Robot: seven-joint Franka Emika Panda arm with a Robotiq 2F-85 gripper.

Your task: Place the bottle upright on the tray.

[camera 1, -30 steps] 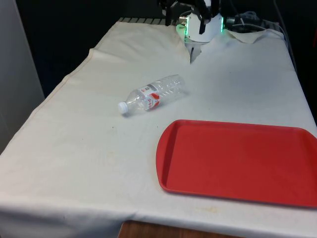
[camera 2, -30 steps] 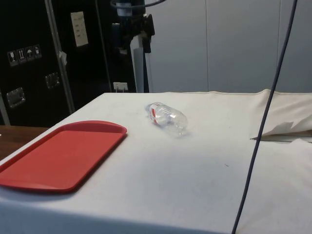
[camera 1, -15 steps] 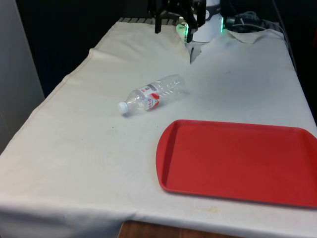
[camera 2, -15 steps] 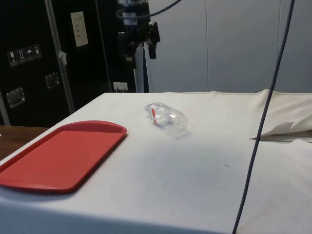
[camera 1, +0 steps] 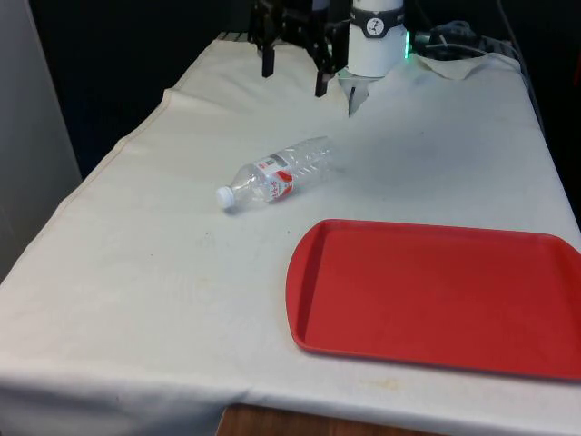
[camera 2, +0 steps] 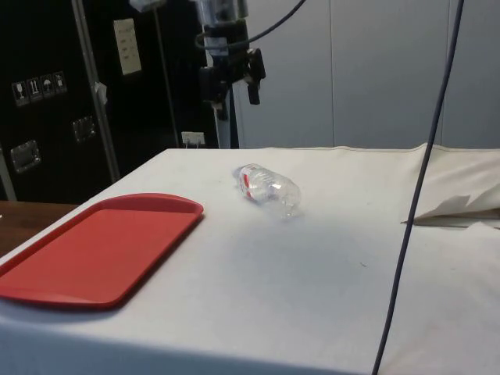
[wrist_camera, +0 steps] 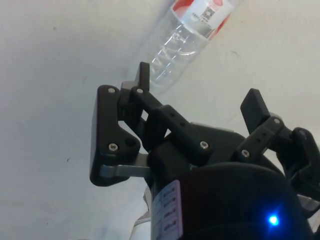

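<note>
Your claw (camera 1: pixel 294 71) hangs in the air over the tabletop's (camera 1: pixel 163 272) far end, fingers spread wide and gripping nothing. The clear bottle (camera 1: pixel 278 172) with its red label lies on its side near the tabletop's middle, white cap toward the front view's left. The red tray (camera 1: pixel 436 295) sits near the front edge, apart from the bottle.

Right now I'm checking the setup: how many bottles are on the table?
1. The bottle lies on its side on the white cloth, beside the empty red tray, not on it. None seems hidden.
</note>
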